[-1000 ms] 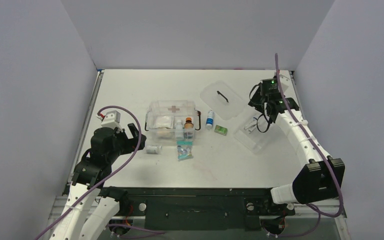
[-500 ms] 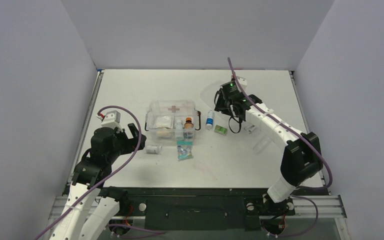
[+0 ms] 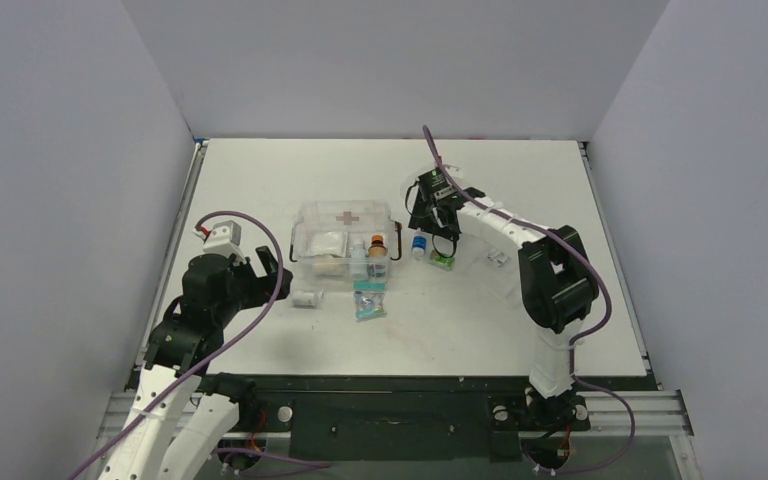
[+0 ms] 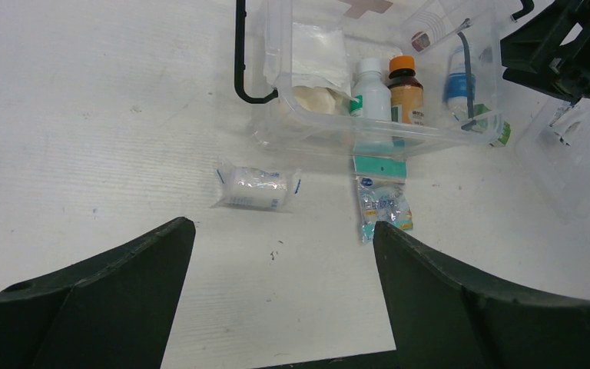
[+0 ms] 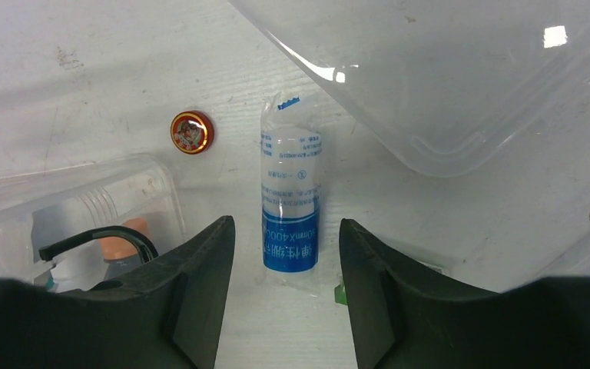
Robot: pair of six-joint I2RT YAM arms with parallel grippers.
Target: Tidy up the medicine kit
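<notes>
R gripper (image 5: 286, 231) is about half open w/ nothing held, over the blue-label bottle (image 5: 290, 200), which lies flat just right of the medicine kit (image 3: 345, 240); on my wrist cam there's one finger either side of it. L gripper (image 4: 283, 231) is spread & empty, w/ a wrapped gauze roll (image 4: 255, 187) ahead of it. Kit sits mid-table, lid off, w/ pouches & two bottles inside.
</notes>
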